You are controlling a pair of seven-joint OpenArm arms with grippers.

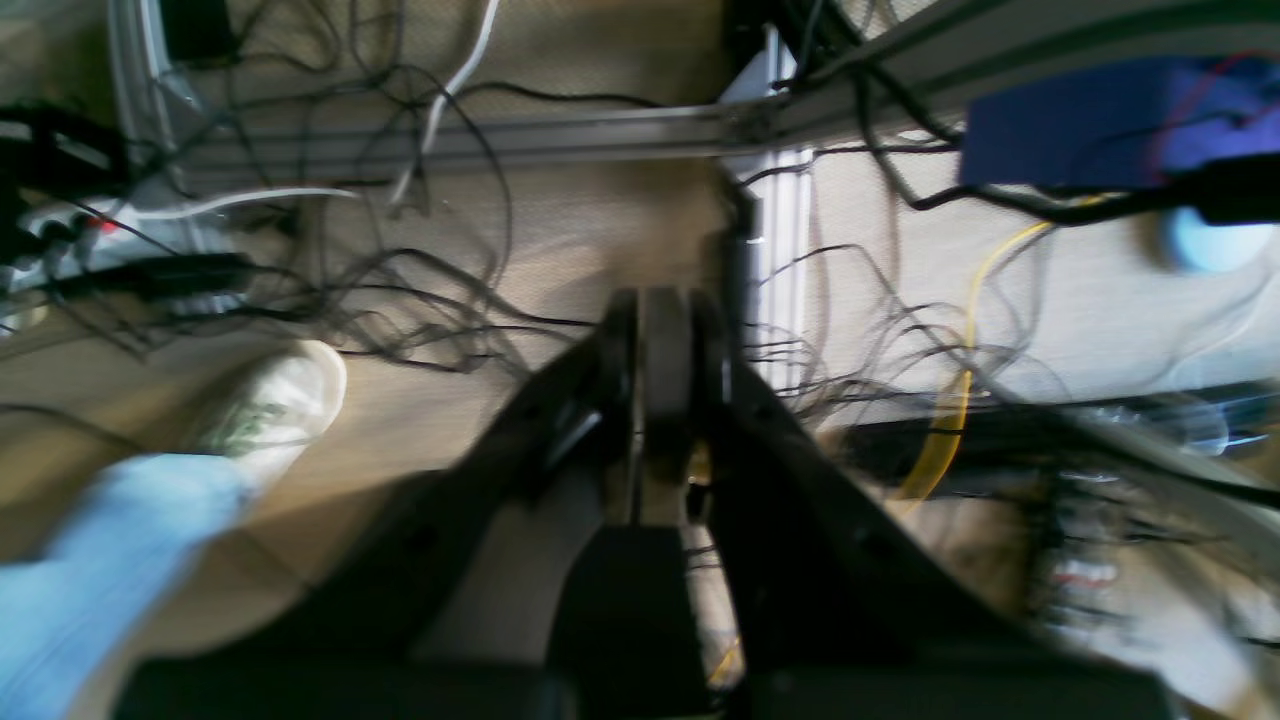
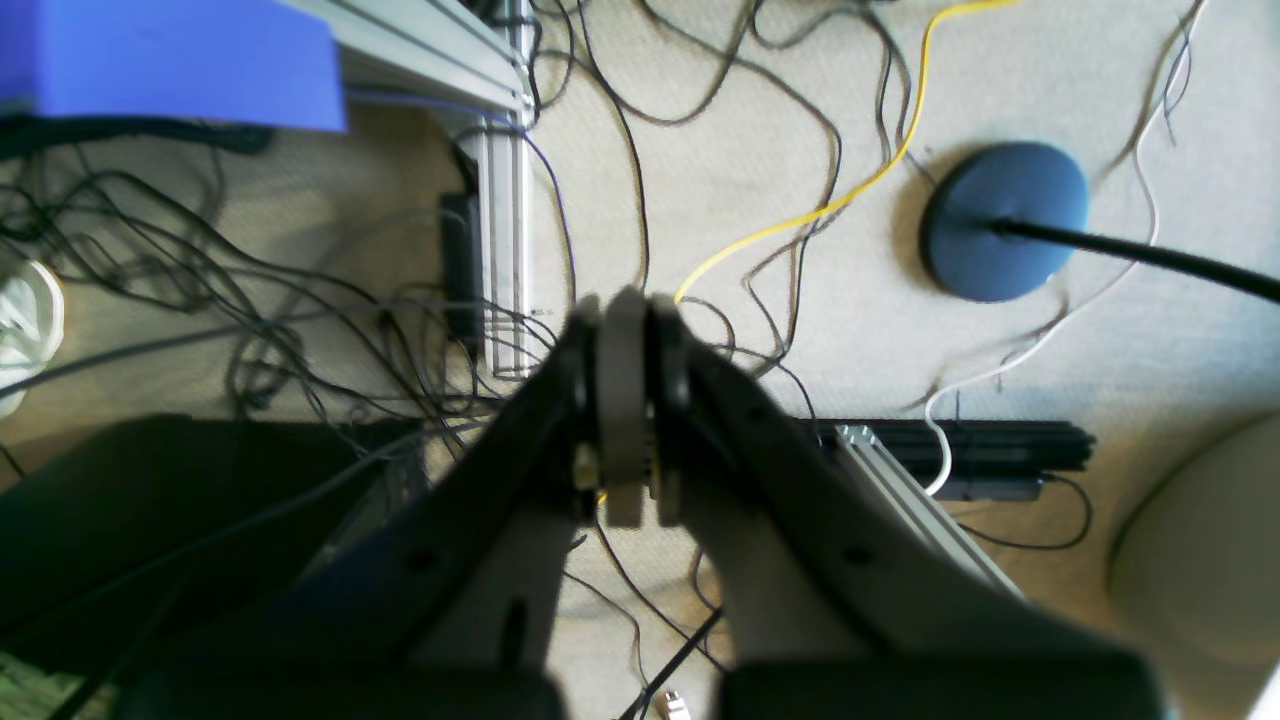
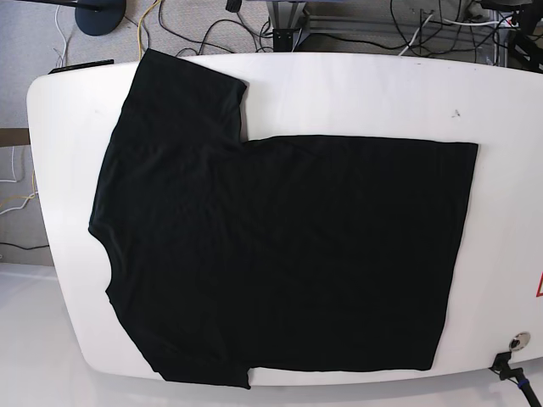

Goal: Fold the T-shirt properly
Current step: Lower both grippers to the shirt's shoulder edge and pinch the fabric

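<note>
Left wrist view: the left gripper (image 1: 665, 320) is clenched, its fingers pressed together with nothing between them. It points down at a beige floor strewn with cables (image 1: 420, 300). A pale shoe (image 1: 275, 400) and a light blue trouser leg (image 1: 110, 560) show at lower left, a metal rail (image 1: 560, 135) crosses the top, and a yellow cable (image 1: 965, 370) runs at right. The picture is blurred, so finer detail is hard to tell. The T-shirt does not show here.

Right wrist view: the right gripper (image 2: 625, 320) is likewise clenched and empty, over the same floor. A round blue base (image 2: 1005, 220) sits to its upper right, with a yellow cable (image 2: 850, 195) curving toward the fingertips and a blue block (image 2: 170, 60) at upper left. No T-shirt in this view either.

Base view: the T-shirt (image 3: 288, 254) lies spread flat on the white table (image 3: 356, 93), plain black side up, collar end toward the left, hem toward the right, one sleeve reaching the far edge and the other the near edge. Neither gripper appears in this view, so both are away from the shirt.
</note>
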